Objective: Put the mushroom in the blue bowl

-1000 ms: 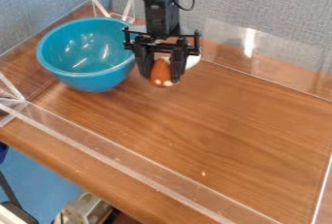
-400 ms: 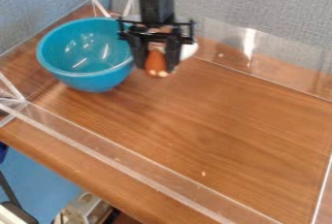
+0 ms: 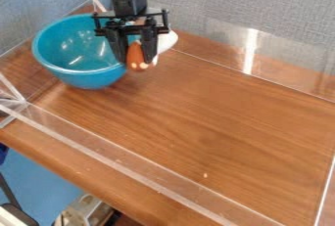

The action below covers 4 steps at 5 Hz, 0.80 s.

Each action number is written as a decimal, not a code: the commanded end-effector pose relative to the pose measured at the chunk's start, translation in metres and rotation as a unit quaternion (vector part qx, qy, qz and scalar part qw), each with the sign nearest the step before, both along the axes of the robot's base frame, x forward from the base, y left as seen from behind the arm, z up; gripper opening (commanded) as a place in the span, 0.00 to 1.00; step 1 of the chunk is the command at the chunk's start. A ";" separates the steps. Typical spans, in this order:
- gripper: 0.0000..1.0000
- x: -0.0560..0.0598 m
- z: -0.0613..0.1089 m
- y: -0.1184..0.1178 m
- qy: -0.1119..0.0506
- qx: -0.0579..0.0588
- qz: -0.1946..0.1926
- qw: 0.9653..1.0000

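The mushroom hangs between the fingers of my gripper, orange-brown cap pointing down. The gripper points straight down and is shut on it, just right of the blue bowl's right rim and slightly above it. The glossy turquoise bowl sits at the back left of the wooden table and looks empty inside. The mushroom's white stem shows to the right of the fingers.
A clear acrylic wall runs around the wooden tabletop, with low panels at the back and along the front edge. A grey backdrop stands behind the table.
The gripper has carried the mushroom leftwards and a little up, from the middle back of the table to beside the bowl's right rim.
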<state>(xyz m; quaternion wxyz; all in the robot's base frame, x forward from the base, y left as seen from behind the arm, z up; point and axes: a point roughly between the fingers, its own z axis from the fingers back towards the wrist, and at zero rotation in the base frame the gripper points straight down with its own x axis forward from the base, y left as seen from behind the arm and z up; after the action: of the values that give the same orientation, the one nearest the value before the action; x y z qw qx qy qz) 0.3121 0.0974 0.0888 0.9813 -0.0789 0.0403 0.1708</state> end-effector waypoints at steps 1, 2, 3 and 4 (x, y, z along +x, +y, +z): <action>0.00 0.008 0.013 0.030 -0.025 0.016 0.059 0.998; 0.00 0.011 0.011 0.038 -0.020 0.016 0.078 0.997; 0.00 0.011 0.010 0.044 -0.016 0.018 0.094 0.995; 0.00 0.011 0.010 0.048 -0.012 0.019 0.108 0.994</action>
<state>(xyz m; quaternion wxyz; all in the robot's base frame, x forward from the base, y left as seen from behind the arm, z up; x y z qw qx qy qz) 0.3313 0.1060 0.0869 0.9711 -0.0797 0.0395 0.2216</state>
